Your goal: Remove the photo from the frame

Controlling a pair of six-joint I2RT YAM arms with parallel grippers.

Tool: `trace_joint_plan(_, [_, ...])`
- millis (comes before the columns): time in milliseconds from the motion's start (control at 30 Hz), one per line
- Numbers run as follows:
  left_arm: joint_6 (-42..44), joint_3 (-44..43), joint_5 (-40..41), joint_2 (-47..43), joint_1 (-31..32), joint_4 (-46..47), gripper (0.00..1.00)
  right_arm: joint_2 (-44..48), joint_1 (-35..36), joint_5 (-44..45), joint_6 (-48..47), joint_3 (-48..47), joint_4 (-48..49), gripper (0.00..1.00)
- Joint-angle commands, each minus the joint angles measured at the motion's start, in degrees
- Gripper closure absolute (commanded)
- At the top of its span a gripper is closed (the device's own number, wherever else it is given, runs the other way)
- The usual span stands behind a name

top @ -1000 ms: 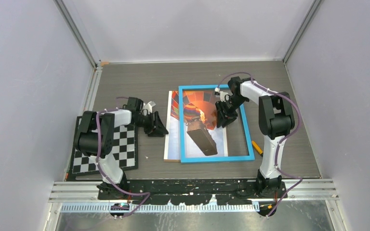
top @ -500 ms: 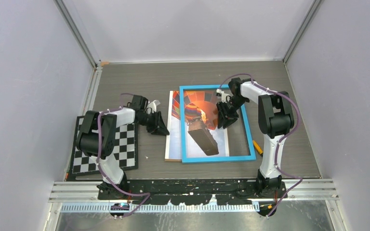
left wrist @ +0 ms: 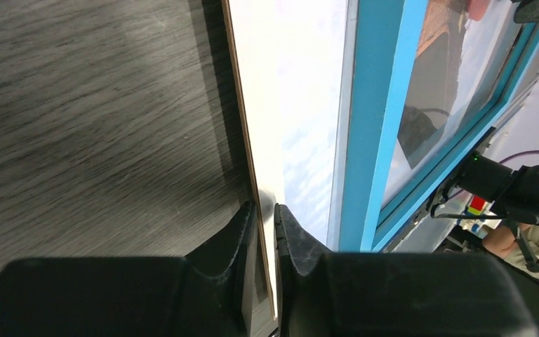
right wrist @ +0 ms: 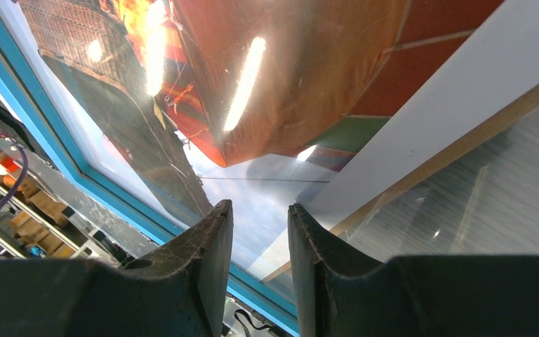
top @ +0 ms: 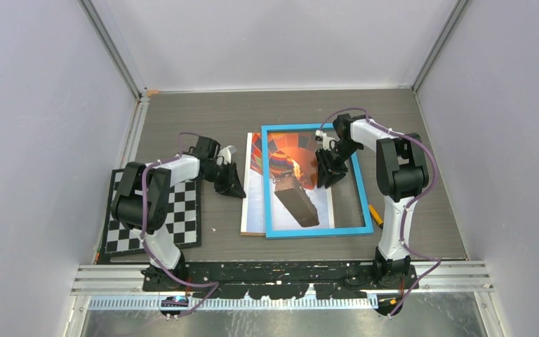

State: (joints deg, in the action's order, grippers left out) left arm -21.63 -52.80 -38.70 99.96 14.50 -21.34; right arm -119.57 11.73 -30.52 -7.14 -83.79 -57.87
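Observation:
The frame (top: 356, 189), with a thin bright-blue border, lies flat at the table's middle. The hot-air-balloon photo (top: 254, 200) sticks out from under its left side on a thin brown backing. My left gripper (top: 237, 188) is shut on the left edge of the photo and backing; in the left wrist view (left wrist: 265, 208) the thin edge sits between the fingers, with the photo (left wrist: 291, 105) and the frame (left wrist: 375, 105) beyond. My right gripper (top: 325, 175) points down on the frame's glass. Its fingers (right wrist: 210, 260) are slightly apart and empty over the photo (right wrist: 288, 70) inside the blue border (right wrist: 49, 137).
A black-and-white checkerboard (top: 156, 219) lies at the left under the left arm. A small yellow-orange object (top: 375, 215) lies just right of the frame. Grey enclosure walls stand on three sides.
My left gripper has edged slightly right and away along the photo's left edge. The frame has barely moved. My right gripper stays on the glass.

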Motion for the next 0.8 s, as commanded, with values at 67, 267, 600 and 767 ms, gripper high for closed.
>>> trace_joint_plan(67, [1.03,-4.68,-0.43,-3.14,1.98,-0.37,0.91,-0.19,0.31,2.66,-0.16,1.39,3.01,0.60])
trace_joint_plan(267, [2.07,-5.31,-0.98,-3.31,3.43,-0.66,1.00,-0.14,0.27,2.70,0.01,1.30,3.01,0.60])
trace_joint_plan(600, [3.84,-6.76,4.97,-4.51,4.28,-3.07,1.00,-0.22,0.30,2.82,0.88,1.48,3.45,0.60])
trace_joint_plan(767, [7.12,-8.51,8.36,-4.56,6.08,-5.45,1.00,-0.36,0.29,2.91,1.20,1.36,3.51,0.60])
